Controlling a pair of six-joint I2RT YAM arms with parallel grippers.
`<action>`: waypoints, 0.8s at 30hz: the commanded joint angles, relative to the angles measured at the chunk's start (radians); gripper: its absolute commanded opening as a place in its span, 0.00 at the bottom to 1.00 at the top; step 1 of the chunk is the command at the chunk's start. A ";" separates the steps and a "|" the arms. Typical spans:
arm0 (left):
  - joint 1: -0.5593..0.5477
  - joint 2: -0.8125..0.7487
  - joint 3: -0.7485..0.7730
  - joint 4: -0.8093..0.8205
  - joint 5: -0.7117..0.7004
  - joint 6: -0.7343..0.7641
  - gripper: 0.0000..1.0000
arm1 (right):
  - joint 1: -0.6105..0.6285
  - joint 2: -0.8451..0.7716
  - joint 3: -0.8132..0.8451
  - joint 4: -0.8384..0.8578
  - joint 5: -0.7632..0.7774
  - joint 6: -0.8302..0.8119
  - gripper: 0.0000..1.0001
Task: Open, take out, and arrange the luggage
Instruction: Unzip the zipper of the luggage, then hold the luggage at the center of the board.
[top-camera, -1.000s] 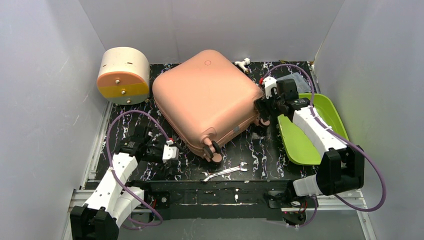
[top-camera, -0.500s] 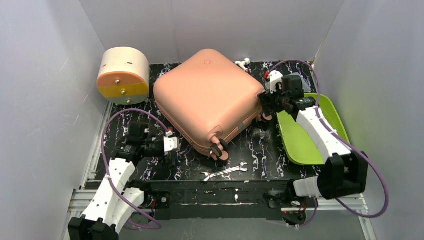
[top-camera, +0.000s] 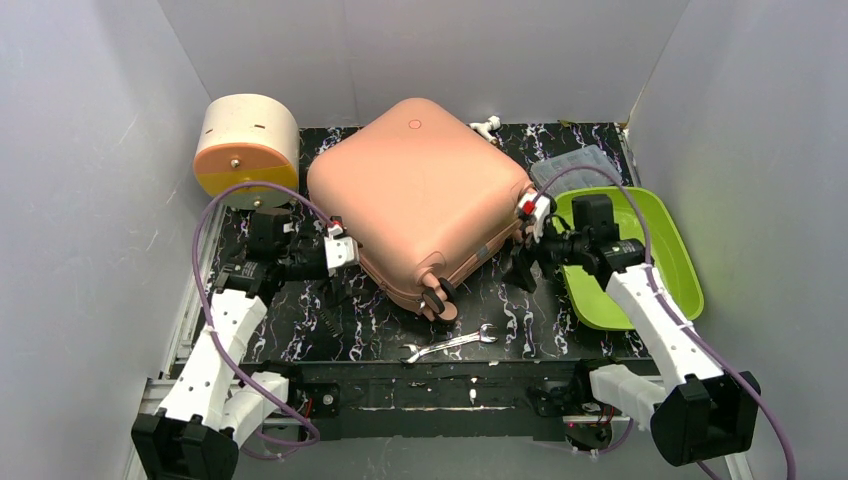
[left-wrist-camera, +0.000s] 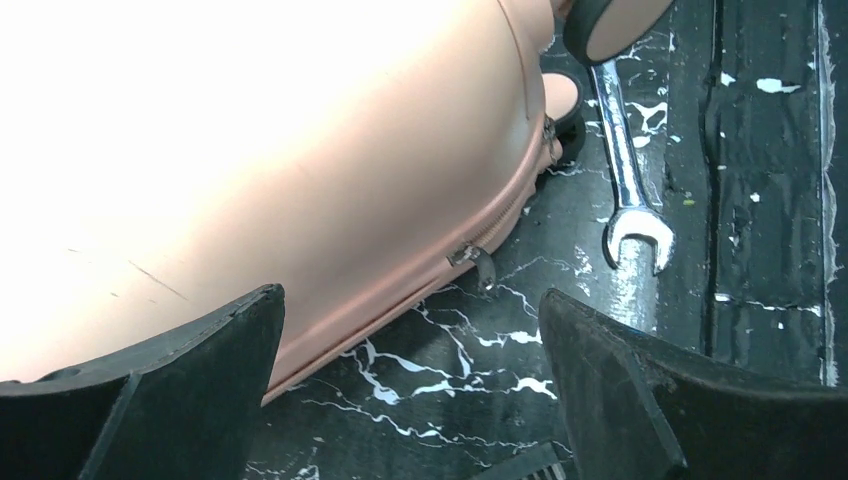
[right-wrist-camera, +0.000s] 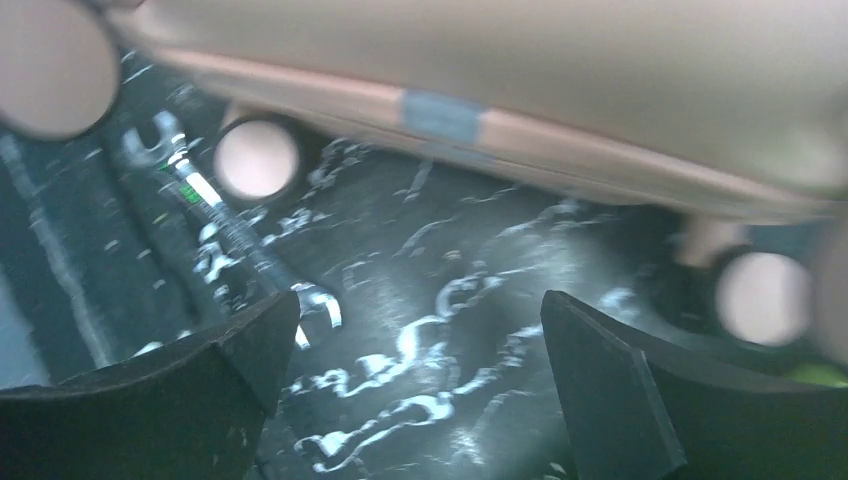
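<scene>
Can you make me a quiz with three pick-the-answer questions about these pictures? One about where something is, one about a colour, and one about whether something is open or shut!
1. Where is the wrench?
A. On the table, in front of the suitcase
B. On top of the suitcase
C. Hanging on a hook

2. What colour is the tray?
A. Blue
B. Red
C. Lime green

3. How is the suitcase right now?
A. Wide open
B. Shut and lying flat
C. Standing up on its wheels

Answers:
1. A, because the wrench lies on the black marbled table between the suitcase and the arms' bases.
2. C, because the tray on the right side is bright lime green.
3. B, because its two pink halves sit together, no lining shows, and its broad side faces up.
</scene>
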 joint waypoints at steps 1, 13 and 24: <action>0.000 0.044 0.080 -0.046 0.074 0.020 0.98 | 0.026 -0.034 -0.125 0.075 -0.313 -0.058 1.00; 0.000 0.099 0.096 -0.084 0.106 0.059 0.98 | 0.197 0.134 -0.255 0.457 -0.473 -0.067 1.00; -0.026 0.162 0.054 -0.373 0.258 0.310 0.98 | 0.315 0.302 -0.232 0.532 -0.366 -0.150 1.00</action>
